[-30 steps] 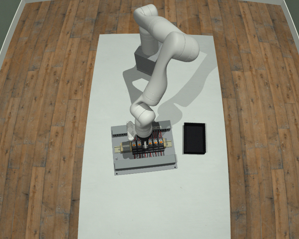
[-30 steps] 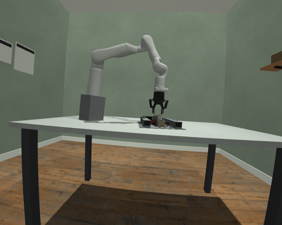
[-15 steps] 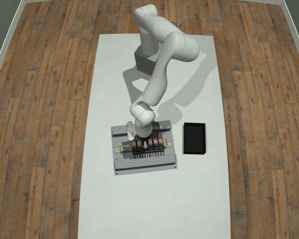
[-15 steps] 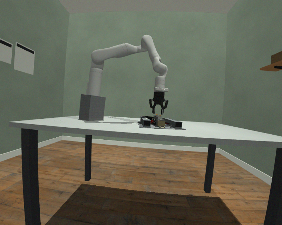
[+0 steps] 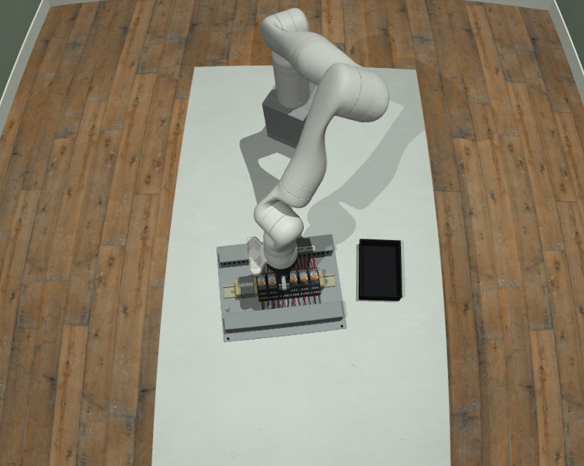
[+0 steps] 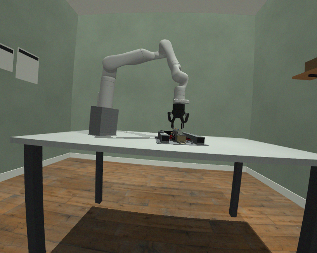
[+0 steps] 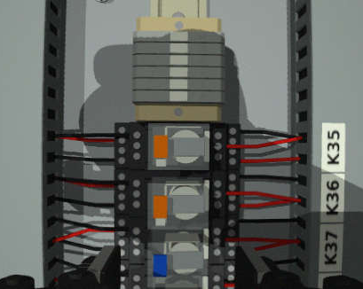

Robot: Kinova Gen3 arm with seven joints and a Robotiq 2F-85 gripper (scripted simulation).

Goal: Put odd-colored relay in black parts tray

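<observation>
The grey relay panel [image 5: 276, 289] lies flat on the white table. Its rail carries a row of relays with orange buttons [image 7: 161, 146], and one relay with a blue button [image 7: 160, 266], labelled K37, in the wrist view. My gripper [image 7: 177, 267] is open. It hangs just above the blue-button relay, with one finger on each side of it, and holds nothing. In the side view the gripper [image 6: 177, 127] stands close over the panel [image 6: 180, 138]. The black parts tray [image 5: 379, 269] lies to the right of the panel and holds nothing.
Slotted grey wire ducts [image 5: 282, 316] run along both long sides of the panel. A stack of grey terminal blocks [image 7: 178, 74] sits at one end of the rail. The arm's grey base block [image 5: 285, 121] stands at the far end of the table.
</observation>
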